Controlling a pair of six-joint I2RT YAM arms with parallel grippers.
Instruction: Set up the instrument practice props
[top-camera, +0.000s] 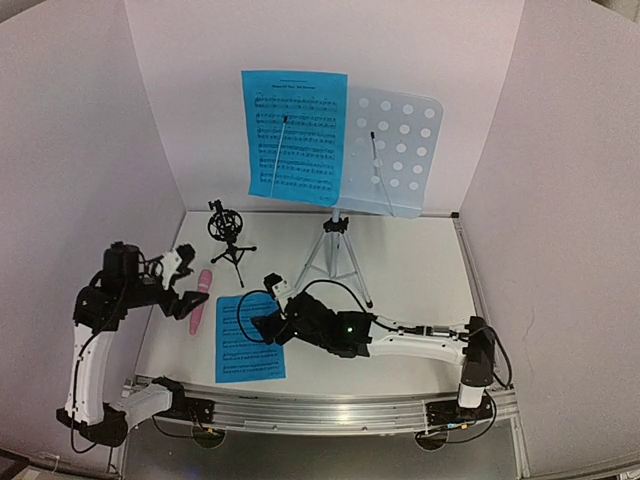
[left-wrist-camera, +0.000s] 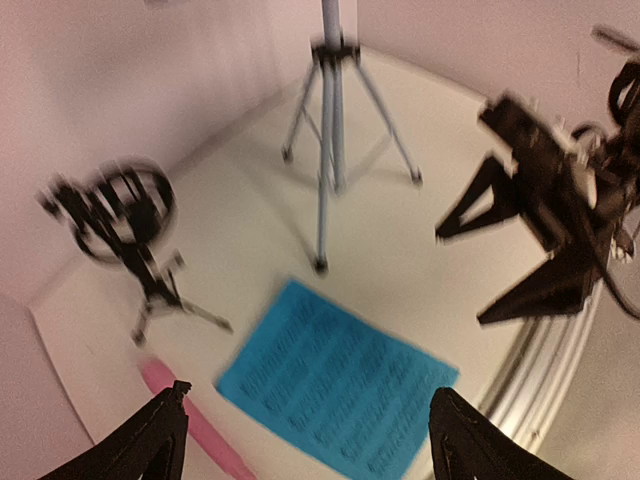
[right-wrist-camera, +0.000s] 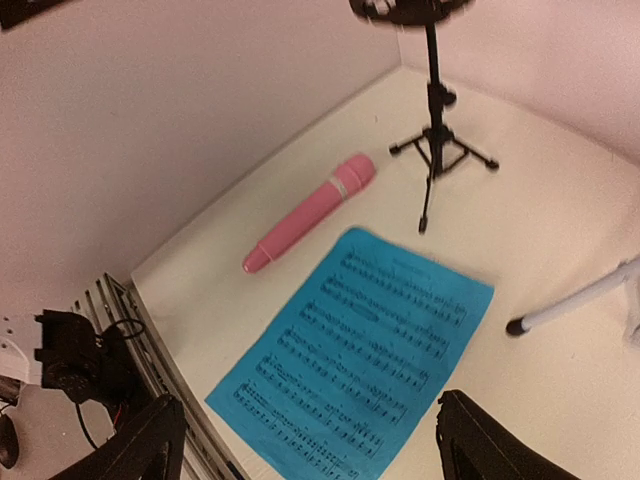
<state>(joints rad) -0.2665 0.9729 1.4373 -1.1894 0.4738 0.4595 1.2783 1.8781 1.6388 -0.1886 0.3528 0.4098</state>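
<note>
Sheet-music page (right-wrist-camera: 360, 345) flat beside pink microphone (right-wrist-camera: 310, 212)

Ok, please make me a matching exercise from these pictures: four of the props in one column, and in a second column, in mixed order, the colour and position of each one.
Column one
1. microphone
2. small black tripod
3. music stand
4. loose page

Column two
a. blue, lying flat on the table
b. pale panel with holes, on silver legs
c. pink, lying on its side
d. upright, with no microphone in its top

Right pairs: 1-c, 2-d, 3-b, 4-a.
</note>
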